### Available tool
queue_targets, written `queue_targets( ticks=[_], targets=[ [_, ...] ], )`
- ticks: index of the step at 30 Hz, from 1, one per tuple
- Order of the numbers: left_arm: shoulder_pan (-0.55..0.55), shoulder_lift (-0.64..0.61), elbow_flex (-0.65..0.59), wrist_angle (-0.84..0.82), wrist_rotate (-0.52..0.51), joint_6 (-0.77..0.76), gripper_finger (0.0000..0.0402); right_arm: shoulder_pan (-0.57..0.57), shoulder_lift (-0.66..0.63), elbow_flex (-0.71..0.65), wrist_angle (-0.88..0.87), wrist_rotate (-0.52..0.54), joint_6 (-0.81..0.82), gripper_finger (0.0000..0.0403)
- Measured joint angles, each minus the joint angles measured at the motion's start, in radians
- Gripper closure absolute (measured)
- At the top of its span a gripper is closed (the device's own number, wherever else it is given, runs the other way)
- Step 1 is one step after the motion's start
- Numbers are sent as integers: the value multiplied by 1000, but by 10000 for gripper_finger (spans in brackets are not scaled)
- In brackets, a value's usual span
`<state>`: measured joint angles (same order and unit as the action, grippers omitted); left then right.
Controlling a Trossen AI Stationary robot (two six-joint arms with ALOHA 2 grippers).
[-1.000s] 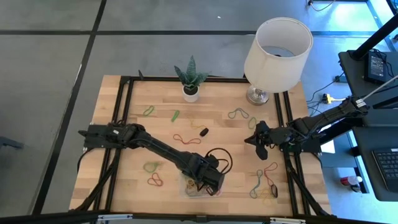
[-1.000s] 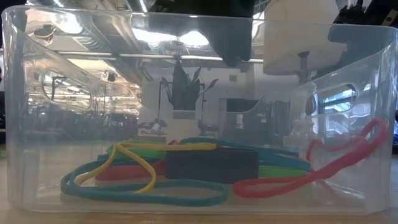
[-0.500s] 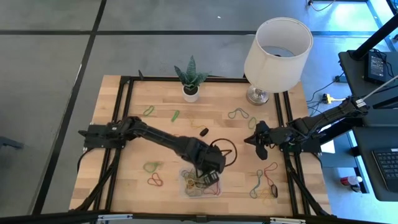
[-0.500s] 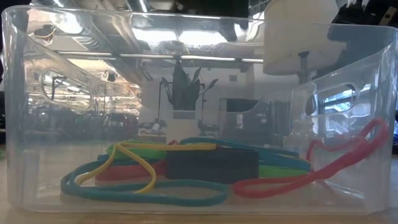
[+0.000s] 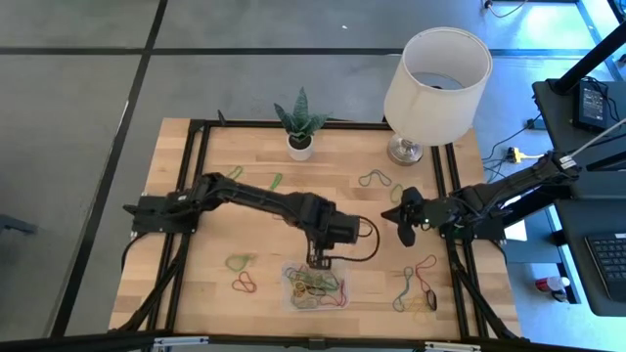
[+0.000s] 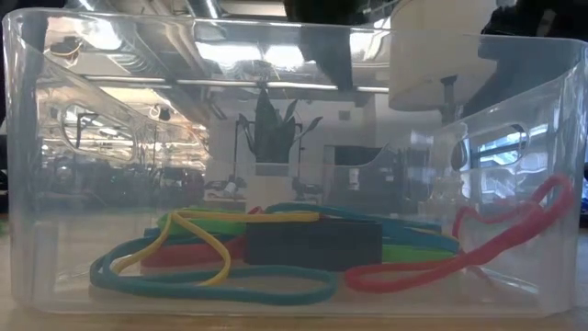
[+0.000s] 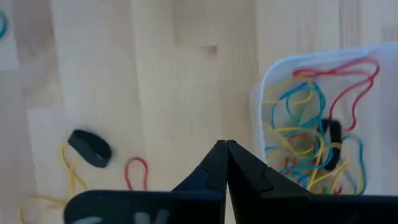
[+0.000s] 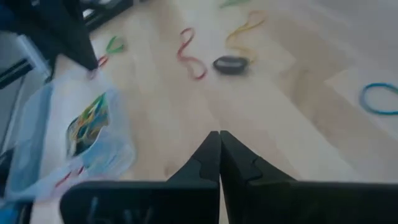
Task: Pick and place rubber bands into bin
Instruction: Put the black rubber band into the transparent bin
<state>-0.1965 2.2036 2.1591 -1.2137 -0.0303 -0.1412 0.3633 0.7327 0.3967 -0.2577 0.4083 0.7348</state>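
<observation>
Left pincer [image 5: 318,262] pressed together above clear bin [image 5: 290,296], tangled multicoloured rubber bands [image 5: 315,286] inside

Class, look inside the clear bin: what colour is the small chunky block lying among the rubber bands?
Black. The block shows best in the low view, through the bin wall.

No legible text, label, brand, number or sign found in any view.
</observation>
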Motion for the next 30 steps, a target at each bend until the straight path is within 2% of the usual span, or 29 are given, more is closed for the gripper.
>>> queue_targets(
  ticks=[5,10,17,20,26,30],
  targets=[
    [83,-53,-108,30,64,153,400,0,86,46,-9,92,66,401],
    [177,-199,-355,177,76,196,400,-1,187,108,-109,115,198,402],
    [284,-474,-752,389,75,146,400,-35,344,264,-590,107,629,402],
    [308,-595,-904,444,75,134,400,-60,405,313,-747,41,741,399],
    [337,-817,-1161,536,74,71,400,-103,498,294,-766,-86,788,346],
    [337,-938,-1282,563,74,29,400,-108,542,285,-767,-96,841,297]
  ],
)
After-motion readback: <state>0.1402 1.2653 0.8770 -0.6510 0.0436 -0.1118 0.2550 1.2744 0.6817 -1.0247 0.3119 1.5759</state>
